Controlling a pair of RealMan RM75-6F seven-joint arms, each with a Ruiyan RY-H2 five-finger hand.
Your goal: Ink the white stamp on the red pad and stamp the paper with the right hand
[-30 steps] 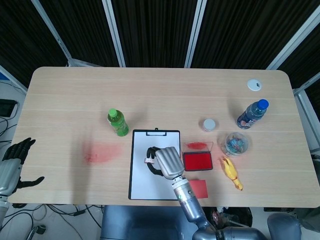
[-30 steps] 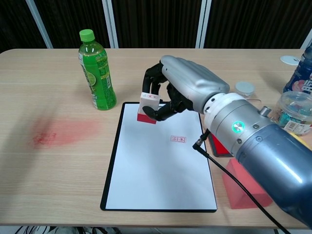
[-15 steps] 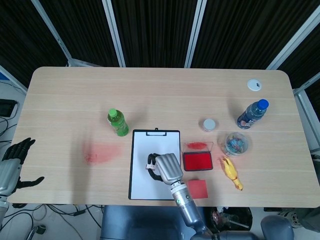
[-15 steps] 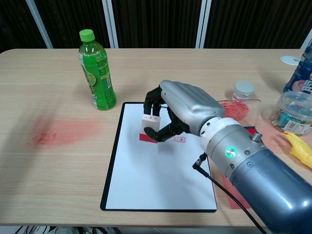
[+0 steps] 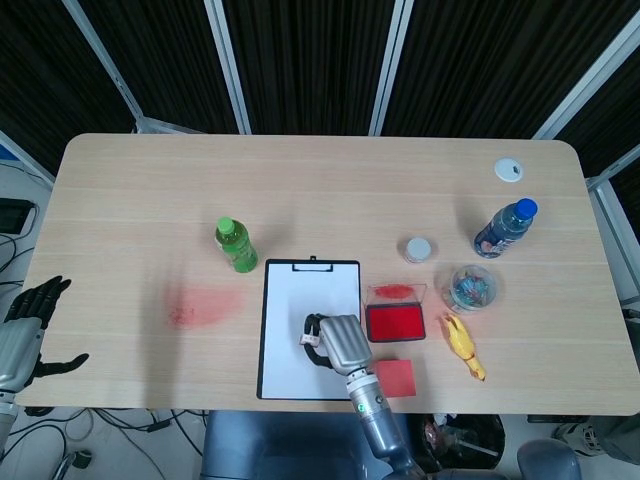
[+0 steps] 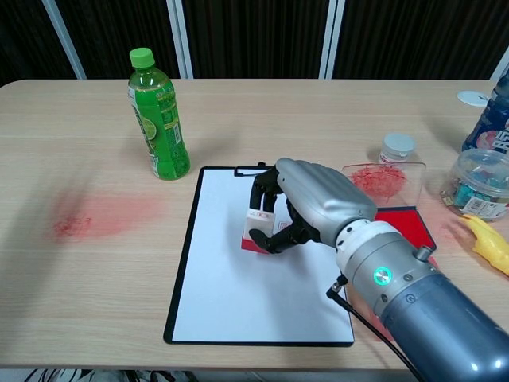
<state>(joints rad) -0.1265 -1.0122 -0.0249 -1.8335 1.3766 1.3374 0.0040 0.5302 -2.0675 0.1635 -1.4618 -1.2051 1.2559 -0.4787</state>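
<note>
Right robot hand (image 6: 306, 208): grips the white stamp (image 6: 257, 229) by its upper sides.
Stamp: on the paper (image 6: 231, 294), mid-sheet, near the counter's front edge.
Handling: likely light, rigid; hold upright.
Left robot hand (image 5: 28, 325): open, empty.

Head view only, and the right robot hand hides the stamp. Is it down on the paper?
Observer: Chest view: the white block stamp with the red base, pinched in the right robot hand, looks set on the white sheet of paper.
Operator: Any print visible?
Observer: Part of a red one, beside the stamp; the hand covers the rest.
Operator: Pad lid flat?
Observer: No, the clear plastic lid, smeared red, stands upright at the far edge of the red ink pad.
</note>
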